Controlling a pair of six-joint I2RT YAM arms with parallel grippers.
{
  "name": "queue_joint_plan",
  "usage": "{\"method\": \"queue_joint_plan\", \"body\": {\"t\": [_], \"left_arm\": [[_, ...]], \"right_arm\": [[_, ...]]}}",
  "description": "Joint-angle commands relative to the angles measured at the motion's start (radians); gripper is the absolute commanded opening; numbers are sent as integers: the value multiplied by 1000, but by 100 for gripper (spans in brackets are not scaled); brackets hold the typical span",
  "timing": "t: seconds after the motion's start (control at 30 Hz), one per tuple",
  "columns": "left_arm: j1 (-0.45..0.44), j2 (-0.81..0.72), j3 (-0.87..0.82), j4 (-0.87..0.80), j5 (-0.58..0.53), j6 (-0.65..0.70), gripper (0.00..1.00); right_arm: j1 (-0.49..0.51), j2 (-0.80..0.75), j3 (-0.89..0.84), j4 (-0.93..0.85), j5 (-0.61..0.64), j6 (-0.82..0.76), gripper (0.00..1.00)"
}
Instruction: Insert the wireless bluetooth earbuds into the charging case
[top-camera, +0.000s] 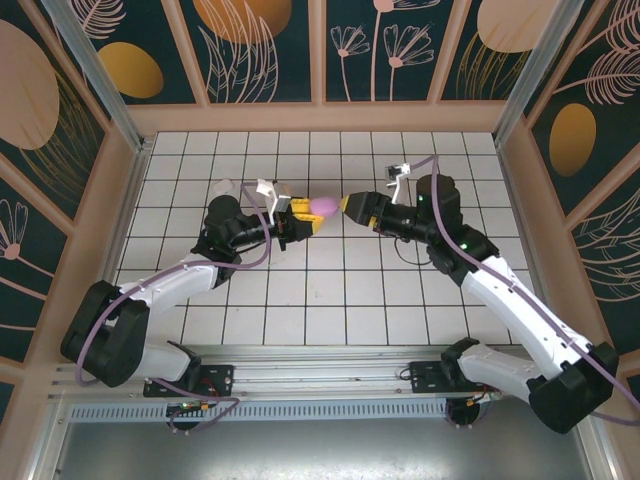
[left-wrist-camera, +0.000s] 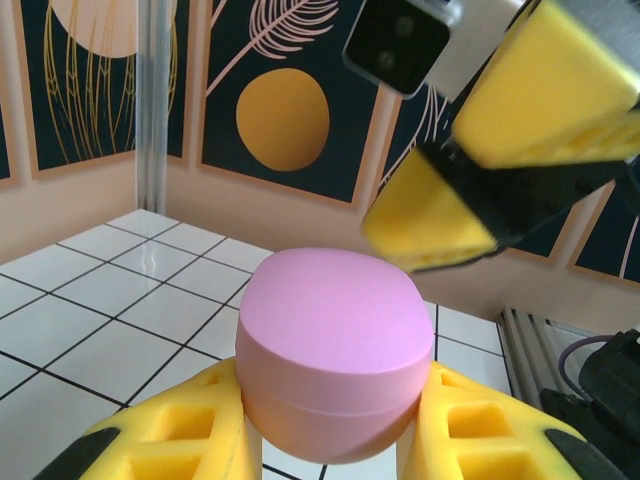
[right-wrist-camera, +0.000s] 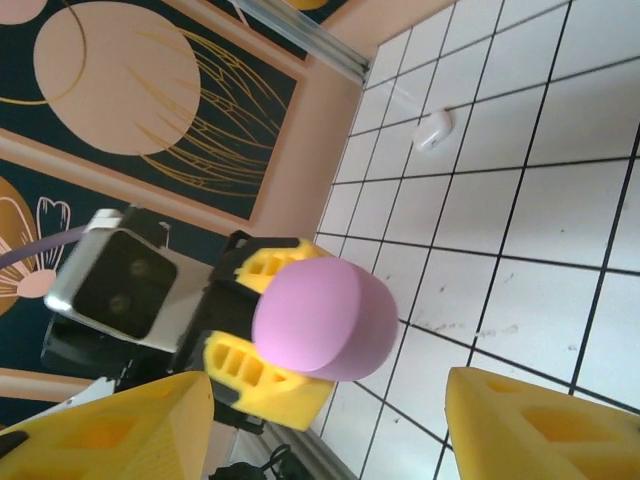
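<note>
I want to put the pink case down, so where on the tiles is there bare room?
Bare tiles lie between the left arm and right arm, up from the near rail, and along the back wall. Crowded: mid-table, where the left gripper holds the pink case close to the open right gripper, and around the small white object.

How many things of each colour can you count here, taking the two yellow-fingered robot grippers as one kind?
Pale purple rounded plastic case, closed, clamped in the left gripper: 1
Small white rounded plastic object, lying on the white tiled table: 1
Yellow-fingered grippers, the left gripper and the right gripper: 2
Total: 4
</note>
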Motion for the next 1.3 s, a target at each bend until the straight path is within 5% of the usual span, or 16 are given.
{"method": "queue_joint_plan", "body": {"t": [0.0,0.4,0.5,0.73,0.87,1.0,1.27], "left_arm": [[-3,-7,4,66,5,-22,17],[-3,-13,-4,76,32,-33,17],[-2,-26,-12,60,31,-21,18],[-2,-94,-15,-137,-46,102,22],[-3,-152,-39,-221,-144,156,46],[-2,-222,-89,-279,-313,166,97],[-1,-400,-192,-442,-610,155,99]], "right_arm": [[-2,19,-27,160,-59,102,65],[-2,153,-87,389,-217,257,64],[-3,185,-75,408,-222,263,57],[17,232,-58,461,-242,275,20],[23,258,-45,462,-244,272,16],[17,305,9,371,-224,212,16],[-32,485,160,80,-118,-21,17]]}}
